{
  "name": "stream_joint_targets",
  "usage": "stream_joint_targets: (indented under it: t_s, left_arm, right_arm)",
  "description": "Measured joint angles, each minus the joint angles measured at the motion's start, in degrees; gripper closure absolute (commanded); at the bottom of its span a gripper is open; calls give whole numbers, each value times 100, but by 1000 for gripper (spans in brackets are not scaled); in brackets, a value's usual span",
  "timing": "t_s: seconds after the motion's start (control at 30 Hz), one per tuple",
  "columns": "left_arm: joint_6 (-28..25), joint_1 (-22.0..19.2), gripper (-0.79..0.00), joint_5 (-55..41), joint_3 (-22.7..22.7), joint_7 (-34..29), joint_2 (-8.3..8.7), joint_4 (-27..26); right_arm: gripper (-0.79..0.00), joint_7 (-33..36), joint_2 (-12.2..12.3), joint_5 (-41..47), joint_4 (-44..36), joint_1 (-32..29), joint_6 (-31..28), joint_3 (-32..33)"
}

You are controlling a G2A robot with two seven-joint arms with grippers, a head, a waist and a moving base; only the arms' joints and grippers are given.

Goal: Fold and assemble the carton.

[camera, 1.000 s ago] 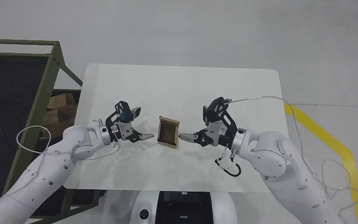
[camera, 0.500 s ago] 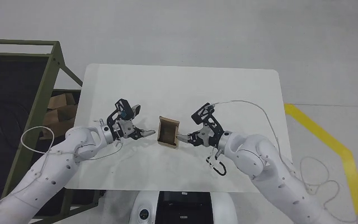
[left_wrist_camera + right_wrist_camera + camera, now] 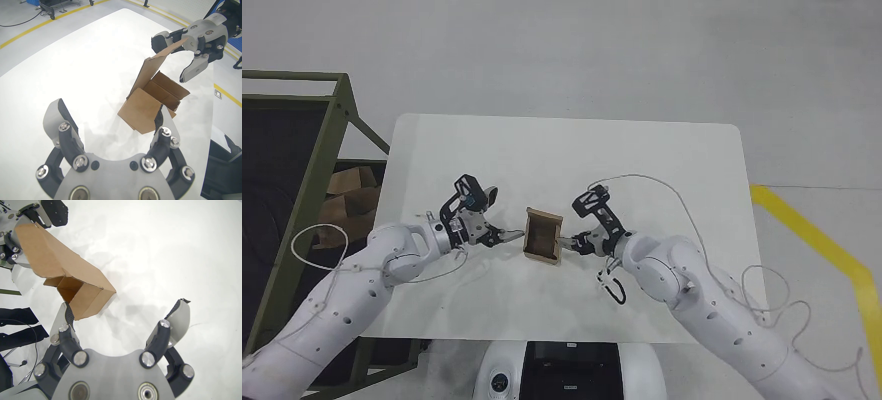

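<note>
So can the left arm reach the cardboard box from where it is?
Probably yes. The left gripper is open, right beside the carton, with only bare table between them. The right gripper sits at the carton's opposite side, out of its way.

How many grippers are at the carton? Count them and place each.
2. The left gripper, open, is close beside one side of the carton; the right gripper, open, is close at the opposite side.

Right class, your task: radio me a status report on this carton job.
Left gripper open, right gripper open, flanking the carton. Carton upright, top open, one flap raised. Nothing in the way.
</note>
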Motion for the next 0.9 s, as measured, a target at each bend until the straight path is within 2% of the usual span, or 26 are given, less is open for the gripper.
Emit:
stream_joint_targets:
  t_s: [0.9]
  left_arm:
    - [-103, -461, -785, 30, 355, -635, -379, 362]
  right_arm:
    - [-785, 49, -394, 31, 740, 422, 28, -355]
